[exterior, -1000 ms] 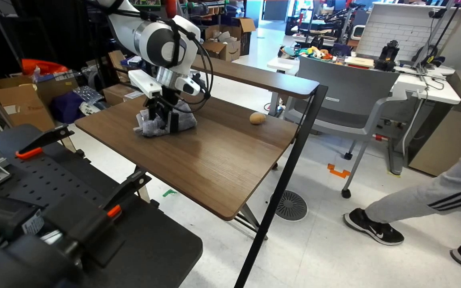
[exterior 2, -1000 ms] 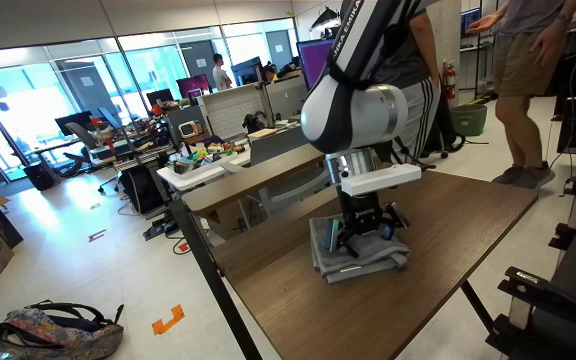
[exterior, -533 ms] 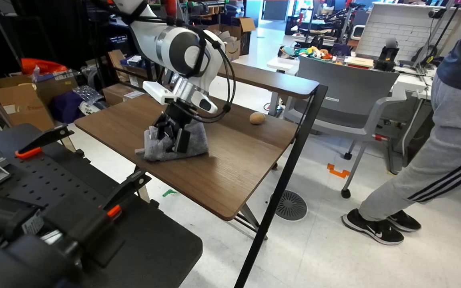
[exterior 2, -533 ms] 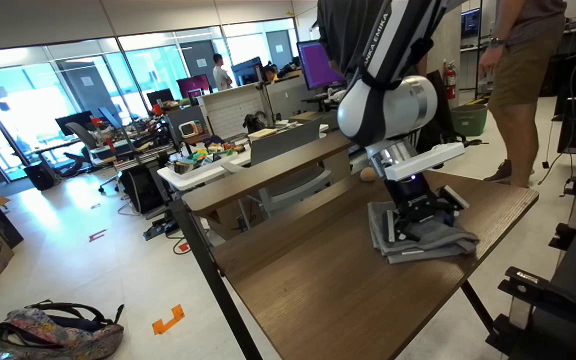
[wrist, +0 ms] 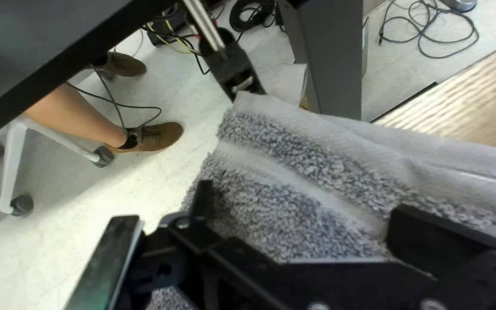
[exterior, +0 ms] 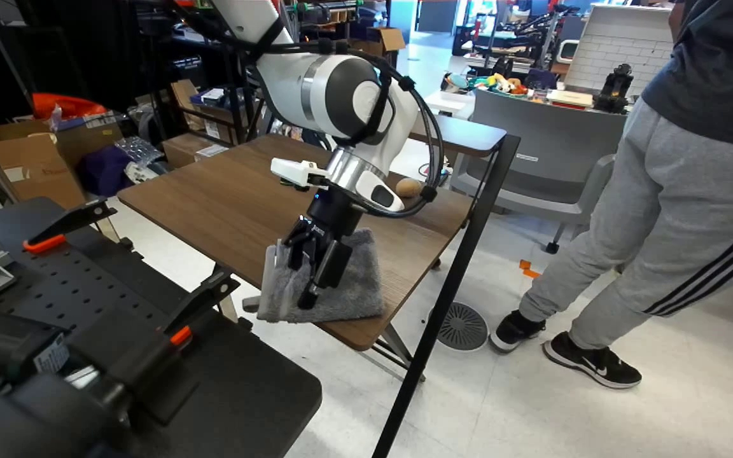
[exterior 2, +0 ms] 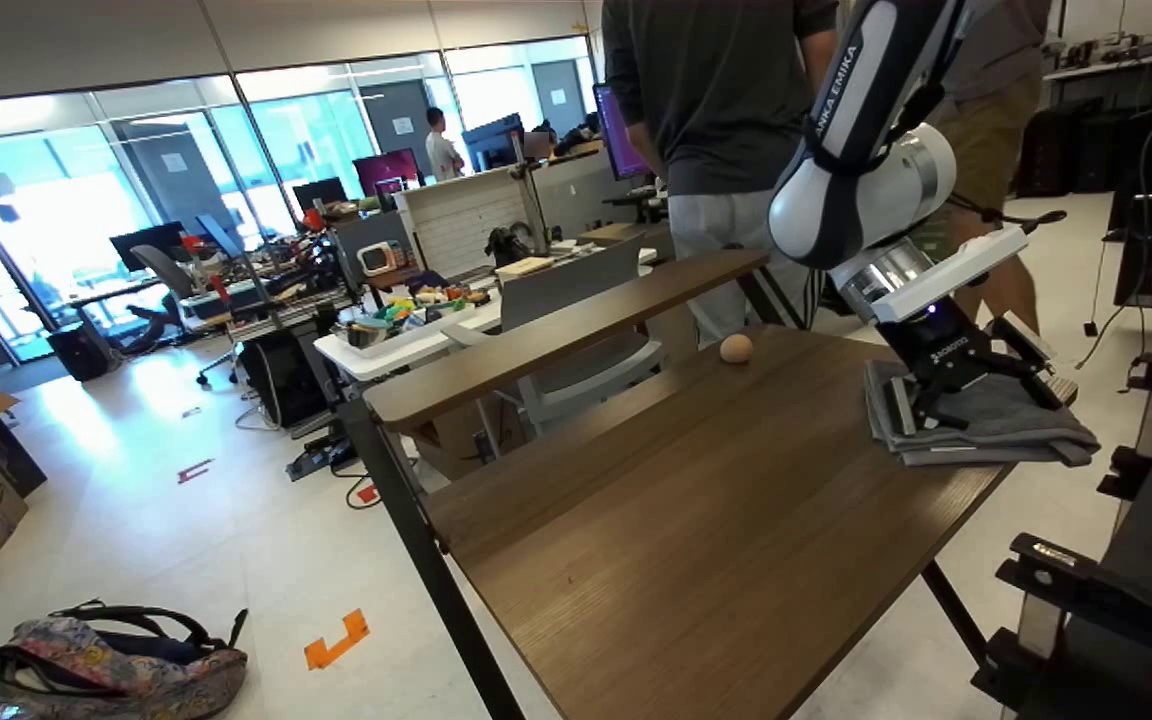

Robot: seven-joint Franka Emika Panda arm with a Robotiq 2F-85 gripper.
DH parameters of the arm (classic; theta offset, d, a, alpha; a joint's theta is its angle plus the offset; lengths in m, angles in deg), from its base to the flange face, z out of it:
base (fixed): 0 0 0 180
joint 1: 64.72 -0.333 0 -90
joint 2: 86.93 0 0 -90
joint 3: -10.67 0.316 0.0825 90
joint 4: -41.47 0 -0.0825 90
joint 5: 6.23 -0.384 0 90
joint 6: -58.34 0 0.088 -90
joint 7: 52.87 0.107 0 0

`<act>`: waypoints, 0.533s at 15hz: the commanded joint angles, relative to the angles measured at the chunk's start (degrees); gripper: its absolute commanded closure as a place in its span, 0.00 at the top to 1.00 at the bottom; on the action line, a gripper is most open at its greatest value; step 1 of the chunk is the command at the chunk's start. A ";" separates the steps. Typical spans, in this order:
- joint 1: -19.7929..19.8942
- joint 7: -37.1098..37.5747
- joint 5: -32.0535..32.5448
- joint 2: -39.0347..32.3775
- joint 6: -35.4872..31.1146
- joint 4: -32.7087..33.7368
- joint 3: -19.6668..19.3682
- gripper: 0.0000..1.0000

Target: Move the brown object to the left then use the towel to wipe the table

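The folded grey towel [exterior: 360,280] lies at the long edge of the brown table [exterior: 226,191], and part of it sticks out past that edge, with floor showing beside it in the wrist view. Tilted over the towel is my gripper [exterior 2: 966,390], its jaws spread wide and its fingertips down on the cloth. Between the fingers in the wrist view the towel [wrist: 274,206] spreads flat, not pinched as far as I can see. The brown object [exterior 2: 736,348], a small rounded lump, rests on the table by the opposite long side, apart from towel and gripper.
A black perforated bench [exterior: 86,286] with orange-tipped clamps [exterior: 198,302] stands close to the table's edge by the towel. A raised wooden shelf [exterior 2: 556,345] runs along the opposite side. A person [exterior: 678,210] in grey trousers stands near a grey chair [exterior: 532,152].
My gripper and the towel under it have slid together across the table to its edge, and the gripper has tilted more. The brown object stays put. A person has stepped closer.
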 commanded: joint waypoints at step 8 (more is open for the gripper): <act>-0.98 1.52 9.23 -3.11 -13.49 1.30 -1.12 1.00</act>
